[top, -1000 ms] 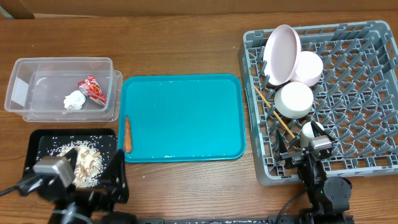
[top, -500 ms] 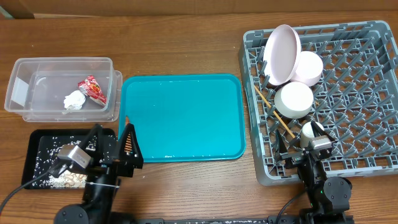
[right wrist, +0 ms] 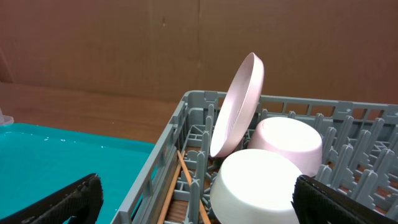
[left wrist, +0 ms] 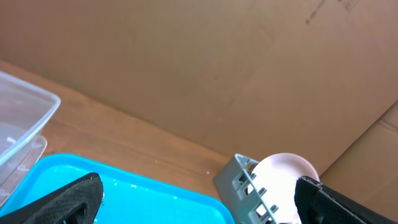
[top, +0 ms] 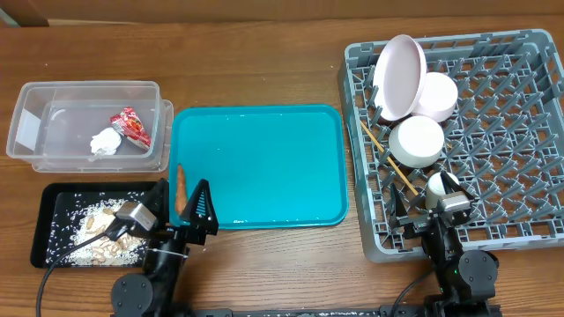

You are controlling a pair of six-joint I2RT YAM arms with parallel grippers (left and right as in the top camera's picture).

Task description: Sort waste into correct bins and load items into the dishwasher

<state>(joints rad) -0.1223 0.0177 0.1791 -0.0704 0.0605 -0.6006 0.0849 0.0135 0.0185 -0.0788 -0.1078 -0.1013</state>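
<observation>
The clear tub at the left holds the red-and-white wrapper and the white tissue. The black tray in front of it holds pale rice scraps. The grey dish rack at the right holds the pink plate on edge, two white bowls, the small cup and the chopsticks. My left gripper is open and empty at the teal tray's front left corner. My right gripper is open and empty at the rack's front left corner.
The teal tray lies in the middle with a small orange carrot-like piece at its left edge, well below my left fingers. Brown cardboard walls stand behind the wooden table.
My left arm has moved right, from over the black tray to the teal tray's front left corner, uncovering the rice scraps. The right arm has not moved.
</observation>
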